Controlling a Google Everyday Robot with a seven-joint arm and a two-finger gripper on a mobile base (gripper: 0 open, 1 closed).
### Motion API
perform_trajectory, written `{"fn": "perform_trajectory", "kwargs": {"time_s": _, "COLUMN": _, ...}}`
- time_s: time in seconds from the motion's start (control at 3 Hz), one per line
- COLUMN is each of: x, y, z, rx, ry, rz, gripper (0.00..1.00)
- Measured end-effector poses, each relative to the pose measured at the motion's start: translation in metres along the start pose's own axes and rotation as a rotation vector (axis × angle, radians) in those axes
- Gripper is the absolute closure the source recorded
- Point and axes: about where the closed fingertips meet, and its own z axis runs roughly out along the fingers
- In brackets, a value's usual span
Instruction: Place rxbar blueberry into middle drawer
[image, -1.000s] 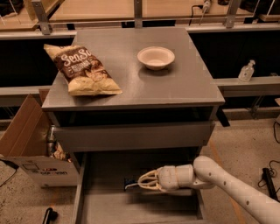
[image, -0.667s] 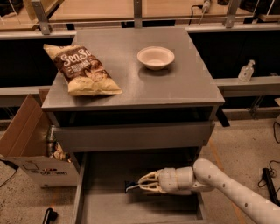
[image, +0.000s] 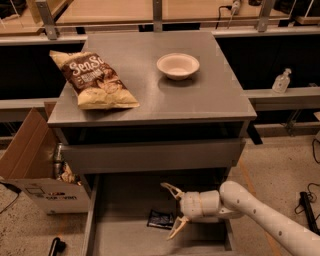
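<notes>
The gripper sits inside the pulled-out middle drawer, its fingers spread apart and pointing left. The rxbar blueberry lies on the drawer floor between the fingertips, closer to the near finger. Above and behind the fingers, on the cabinet's surface, a chip bag lies to the left and a bowl farther back. A cardboard box stands left of the drawer.

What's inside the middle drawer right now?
The rxbar blueberry lies flat on the floor of the middle drawer, with the open tool right beside it. The arm hides part of the right side; the back is dark under the drawer above.
</notes>
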Motion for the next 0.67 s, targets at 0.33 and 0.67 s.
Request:
{"fn": "perform_trajectory", "kwargs": {"time_s": 0.33, "x": 0.0000, "y": 0.0000, "z": 0.0000, "rx": 0.000, "ry": 0.000, "rz": 0.000, "gripper": 0.00}}
{"fn": "perform_trajectory", "kwargs": {"time_s": 0.67, "x": 0.0010, "y": -0.0003, "z": -0.0077, "rx": 0.039, "ry": 0.017, "rz": 0.038, "gripper": 0.00}}
